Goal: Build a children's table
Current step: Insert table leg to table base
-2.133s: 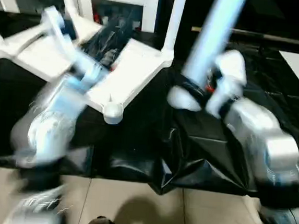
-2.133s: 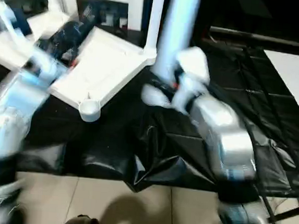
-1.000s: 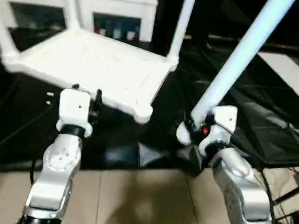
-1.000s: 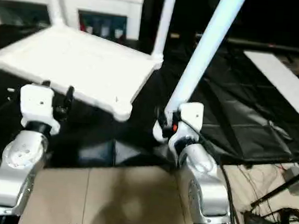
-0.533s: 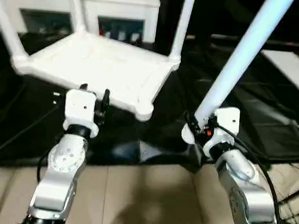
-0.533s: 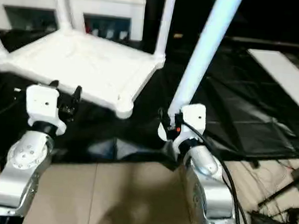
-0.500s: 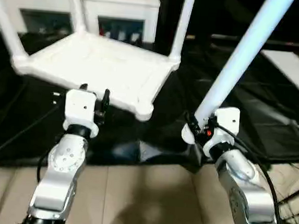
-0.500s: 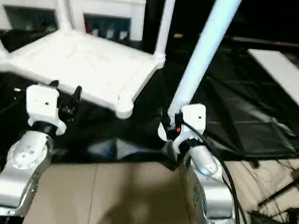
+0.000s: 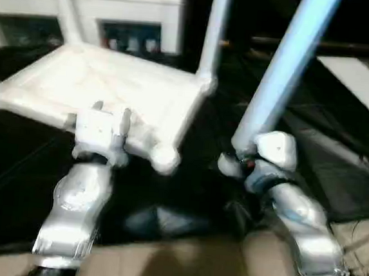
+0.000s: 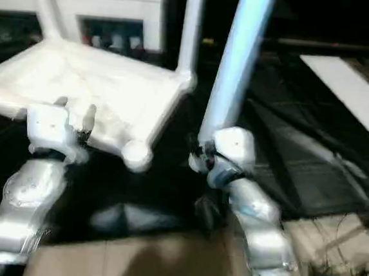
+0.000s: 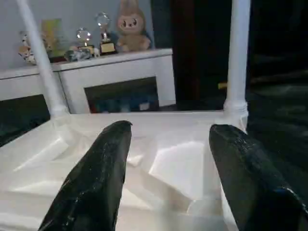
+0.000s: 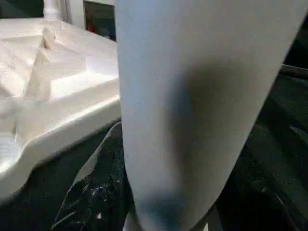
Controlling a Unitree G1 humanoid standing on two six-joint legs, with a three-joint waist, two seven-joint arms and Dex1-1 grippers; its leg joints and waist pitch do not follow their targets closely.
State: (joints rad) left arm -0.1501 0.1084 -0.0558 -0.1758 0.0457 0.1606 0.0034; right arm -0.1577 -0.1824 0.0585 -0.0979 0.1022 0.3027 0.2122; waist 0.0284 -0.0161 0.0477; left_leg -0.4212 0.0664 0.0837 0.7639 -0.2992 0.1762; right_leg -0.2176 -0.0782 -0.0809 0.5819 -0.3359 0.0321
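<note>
A black sheet (image 9: pixel 337 171) covers the work surface, with a white cabinet (image 11: pixel 115 77) behind it at twelve o'clock.

The tabletop (image 9: pixel 110 99) lies upside down on the sheet, at about eleven o'clock from the robot, its ribbed underside facing up. Legs already stand in its corners: one at the far right (image 9: pixel 214 31), one at the far left (image 9: pixel 65 8). The near corner socket (image 9: pixel 164 159) is empty and points toward the robot.

The loose leg (image 9: pixel 280 75) rises steeply from the right gripper (image 9: pixel 244 162) toward one o'clock. That gripper appears clamped around the leg's lower end, though the fingers themselves are hidden behind it.

The left gripper (image 11: pixel 168 178) hovers at the tabletop's near edge with its two black fingers (image 11: pixel 96 178) spread apart, holding nothing; the rim sits between and just beyond them.

The plastic looks light, stiff and smooth, so the tabletop would likely slide on the sheet when pushed. I would judge it best steadied by pinching its near rim. The leg is long, so a grip at its end gives leverage to tilt; holding it close to the end going into the socket should help aim it.
</note>
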